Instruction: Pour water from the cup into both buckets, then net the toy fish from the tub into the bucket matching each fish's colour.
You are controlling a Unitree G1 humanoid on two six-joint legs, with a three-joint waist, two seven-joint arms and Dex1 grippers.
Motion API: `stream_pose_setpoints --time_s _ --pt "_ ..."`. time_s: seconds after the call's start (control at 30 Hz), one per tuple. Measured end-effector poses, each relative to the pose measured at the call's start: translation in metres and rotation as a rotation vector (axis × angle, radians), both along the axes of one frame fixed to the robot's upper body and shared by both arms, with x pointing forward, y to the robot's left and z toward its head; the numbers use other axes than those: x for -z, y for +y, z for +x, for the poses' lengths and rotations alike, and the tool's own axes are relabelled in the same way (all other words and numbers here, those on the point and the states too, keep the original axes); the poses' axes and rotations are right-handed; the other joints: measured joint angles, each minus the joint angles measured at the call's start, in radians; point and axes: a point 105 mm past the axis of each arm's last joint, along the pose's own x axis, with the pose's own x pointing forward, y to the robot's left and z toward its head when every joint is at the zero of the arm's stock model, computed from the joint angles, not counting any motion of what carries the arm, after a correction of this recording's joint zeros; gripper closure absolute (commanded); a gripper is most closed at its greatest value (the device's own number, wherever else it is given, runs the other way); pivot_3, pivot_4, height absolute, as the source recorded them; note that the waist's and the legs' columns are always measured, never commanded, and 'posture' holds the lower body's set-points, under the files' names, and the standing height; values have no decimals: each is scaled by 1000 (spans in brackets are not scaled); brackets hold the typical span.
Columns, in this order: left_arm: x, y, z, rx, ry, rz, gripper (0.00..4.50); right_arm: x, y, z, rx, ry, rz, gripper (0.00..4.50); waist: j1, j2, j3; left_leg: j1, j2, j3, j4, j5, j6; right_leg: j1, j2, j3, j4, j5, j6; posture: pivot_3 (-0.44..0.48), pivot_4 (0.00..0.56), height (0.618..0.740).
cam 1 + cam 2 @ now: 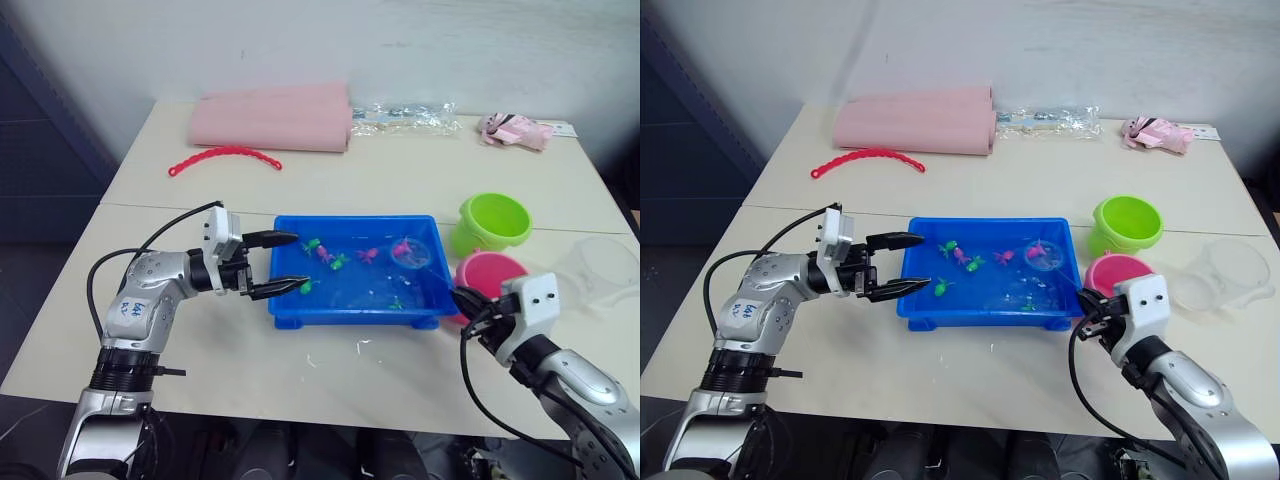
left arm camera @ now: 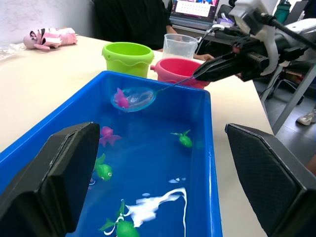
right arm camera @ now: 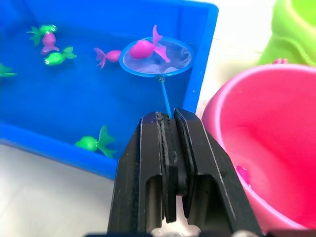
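Two pale tables (image 1: 400,190) stand pushed together before a white wall. No readable brand shows on the task things; the left forearm carries some small handwritten marks, too small to read.

At the near table's middle sits the blue tub (image 1: 352,312), holding water and several green and pink fish (image 3: 55,58). Just beside its right end stand the green bucket (image 1: 492,222) and, nearer the robot, the pink bucket (image 1: 492,272), with something small and pink inside it. The clear cup (image 1: 1222,272) rests to the right of both.

Reaching in from the left with its forearm lying level, the left gripper (image 1: 288,264) points across the tub's left rim, fingers spread wide, both tips over the tub's left end, holding nothing.

Bent in from the lower right, the right gripper (image 3: 170,121) is clamped tight on the net's thin handle beside the pink bucket. The net (image 3: 157,57) hangs over the tub's right end, a pink fish (image 3: 145,48) lying in its mesh.

On the far table lie a pink folded cloth (image 1: 272,118), a red beaded strip (image 1: 224,156), a clear plastic bag (image 1: 405,117) and a small pink toy (image 1: 515,130).
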Motion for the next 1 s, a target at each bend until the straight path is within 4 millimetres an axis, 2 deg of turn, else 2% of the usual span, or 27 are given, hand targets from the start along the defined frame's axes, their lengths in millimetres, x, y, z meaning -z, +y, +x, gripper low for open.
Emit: stream_pose_setpoints --time_s 0.13,0.33,0.5,0.67,0.77,0.9,1.0 --pt "-6 -4 1 20 -20 -5 78 -18 0 -16 -52 -87 -8 4500 0 0 0 1 0 0 0 0 0 1 0 0 0 0 0 0 150 740" --pt "-9 -11 3 62 -17 -25 78 -24 -9 -33 -63 -104 -25 4500 1 0 0 1 0 0 0 0 0 1 0 0 0 0 0 0 150 740" --pt "-14 -19 5 97 -16 -41 78 -31 -17 -55 -60 -119 -35 4500 1 0 0 1 0 0 -1 0 0 1 0 0 0 0 0 0 150 740" --pt "-35 -40 5 183 -27 -102 78 -48 -47 -87 27 -161 -90 4500 5 0 0 2 0 0 -1 0 0 2 0 0 0 0 0 0 150 740" --pt "-38 -46 3 216 -32 -103 78 -51 -61 -100 85 -162 -116 4500 4 0 0 2 0 0 -1 0 0 2 0 0 -1 0 0 0 150 740" --pt "-37 -55 0 261 -36 -106 78 -46 -79 -114 148 -134 -178 4500 0 0 0 3 0 1 -2 0 -1 1 0 2 -2 0 0 0 150 740" --pt "-41 -61 -2 289 -48 -103 78 -37 -92 -120 183 -113 -288 4500 2 0 0 3 0 1 -2 -1 -1 1 0 2 -3 0 0 0 150 740"
